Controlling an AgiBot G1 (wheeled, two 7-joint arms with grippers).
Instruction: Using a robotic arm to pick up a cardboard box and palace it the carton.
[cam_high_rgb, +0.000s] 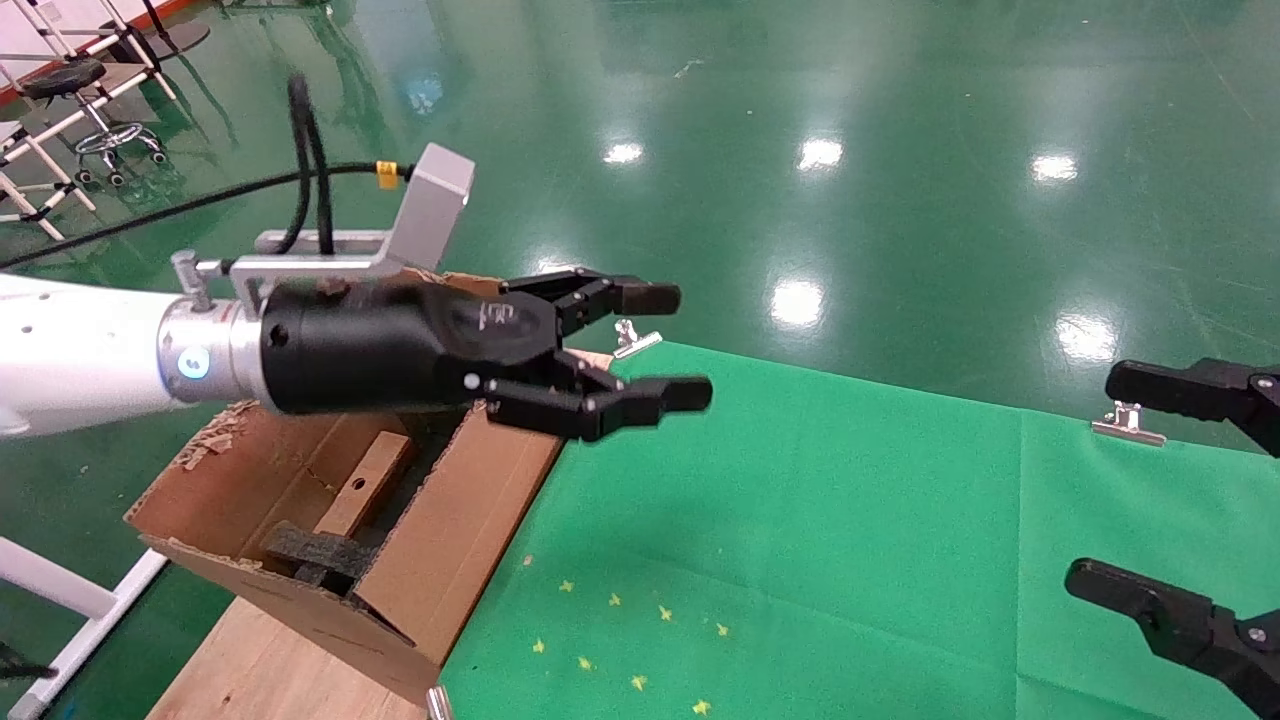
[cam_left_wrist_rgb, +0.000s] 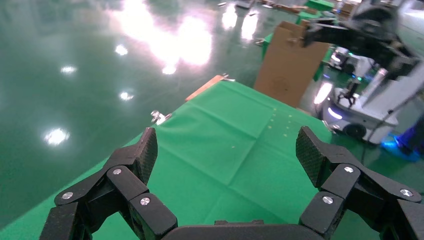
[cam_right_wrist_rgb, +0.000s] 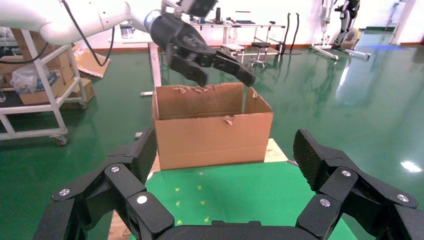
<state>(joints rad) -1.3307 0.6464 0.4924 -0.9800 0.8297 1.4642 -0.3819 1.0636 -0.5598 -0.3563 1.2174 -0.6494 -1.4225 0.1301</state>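
The robotic arm is my white left arm; its black gripper (cam_high_rgb: 680, 345) hangs open and empty above the carton's upper edge. The right wrist view shows that left gripper (cam_right_wrist_rgb: 225, 77) over the carton's open top. The carton (cam_high_rgb: 460, 540) is a big brown one with ragged flaps, standing at the left end of the table. A slim reddish-brown cardboard box (cam_high_rgb: 368, 482) lies inside it beside dark foam (cam_high_rgb: 310, 550). My right gripper (cam_high_rgb: 1095, 480) stays open and empty at the right edge, above the green cloth.
A green cloth (cam_high_rgb: 800, 520) with small yellow stars (cam_high_rgb: 640, 640) covers the table. Metal clips (cam_high_rgb: 635, 340) (cam_high_rgb: 1128, 422) hold its far edge. Bare wood (cam_high_rgb: 260, 670) shows under the carton. Shiny green floor surrounds the table; racks and a stool stand far left.
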